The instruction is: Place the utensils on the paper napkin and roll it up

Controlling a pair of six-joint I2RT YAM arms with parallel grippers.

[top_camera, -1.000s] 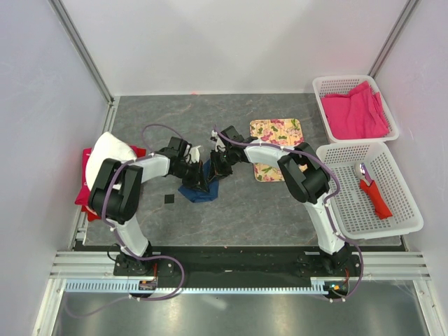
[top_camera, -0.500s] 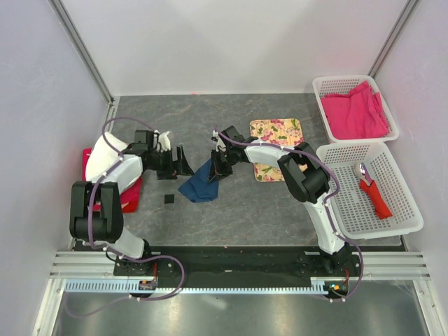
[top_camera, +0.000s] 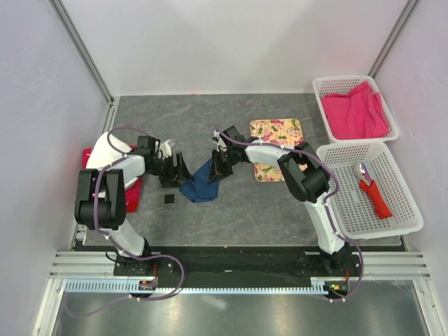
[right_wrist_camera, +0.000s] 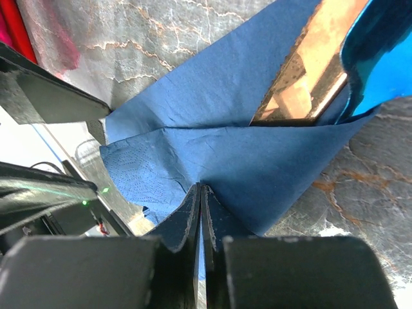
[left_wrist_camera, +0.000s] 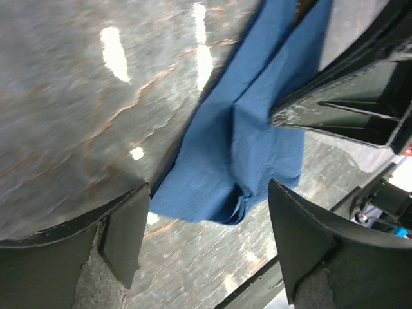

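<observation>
Napkin (top_camera: pixel 198 187) lies crumpled mid-table, one fold still pinched tight by the right gripper (right_wrist_camera: pixel 201 199). Left gripper (left_wrist_camera: pixel 206 238) has just let go, swung out and come back, fingers (left_wrist_camera: pixel 122 232) spread wide just beside the blue paper. Rolling looks unfinished; a fresh grab seems needed.

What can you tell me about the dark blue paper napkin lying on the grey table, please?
The dark blue paper napkin looks thin, matte and faintly embossed, creased into loose folds. Its lower part lies on the grey marbled table, while one edge is lifted and pinched in the shut right gripper. The open left gripper hovers close by, gripping nothing.
</observation>
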